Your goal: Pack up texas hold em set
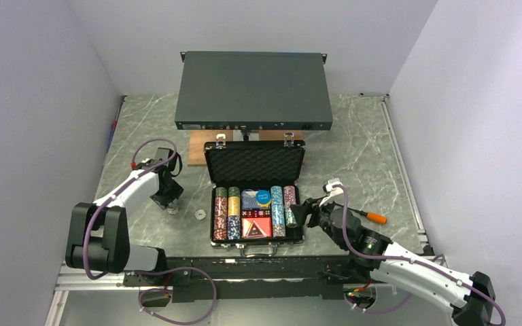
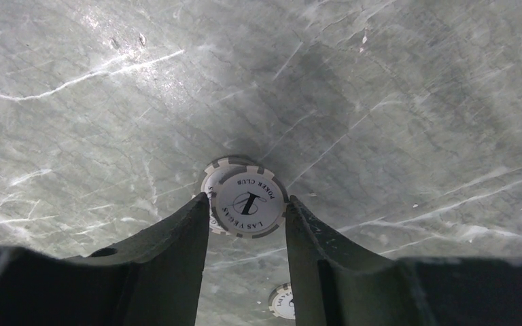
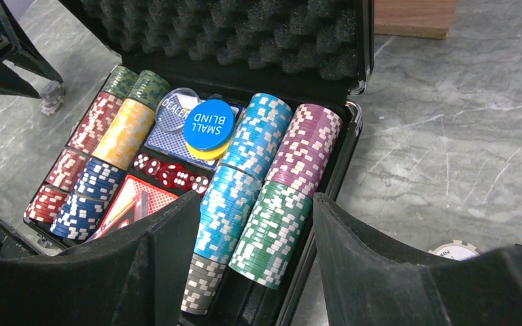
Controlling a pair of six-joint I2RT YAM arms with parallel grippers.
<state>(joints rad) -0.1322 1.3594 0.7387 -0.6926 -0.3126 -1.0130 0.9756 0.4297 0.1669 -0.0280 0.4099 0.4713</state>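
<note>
The left gripper [image 1: 170, 202] opens around two white chips [image 2: 246, 202], left of the case [image 1: 254, 163]; a loose chip [image 1: 199, 214] lies between. The case is open, rows nearly full (lid not yet shut). The right gripper [image 1: 301, 214] hovers wide, empty, at its right edge. Only the right wrist view shows a stray chip [image 3: 454, 250] beyond.

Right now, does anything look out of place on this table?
Yes. Outside the open briefcase, loose on the table: a small stack of grey-and-white poker chips between the left gripper's jaws, one chip beside it, another right of the case. The rest sit in neat rows.
</note>
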